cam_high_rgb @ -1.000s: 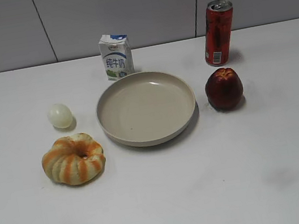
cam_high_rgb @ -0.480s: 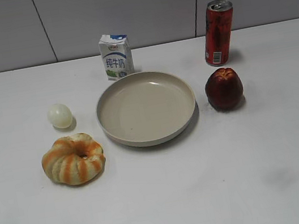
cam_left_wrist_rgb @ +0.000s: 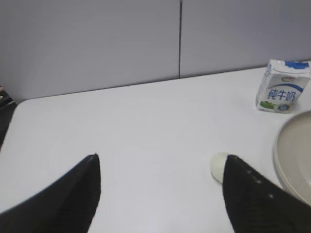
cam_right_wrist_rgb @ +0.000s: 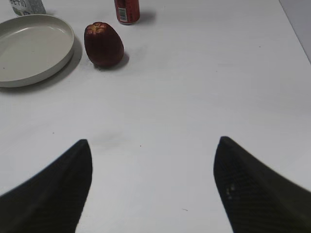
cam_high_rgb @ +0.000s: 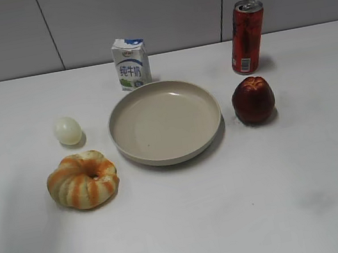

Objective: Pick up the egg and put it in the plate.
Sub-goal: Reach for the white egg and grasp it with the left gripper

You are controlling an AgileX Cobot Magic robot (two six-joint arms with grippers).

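The reach is only beginning: the egg lies untouched toward the table's left edge, beside the plate. Both the left gripper and right gripper are spread wide, holding nothing. Next, the left one must descend around the egg.

Your left gripper hangs above the table, jaws spread wide, holding nothing. Your right gripper is likewise spread wide and empty. Neither arm shows in the exterior view.

White table; grey panelled wall
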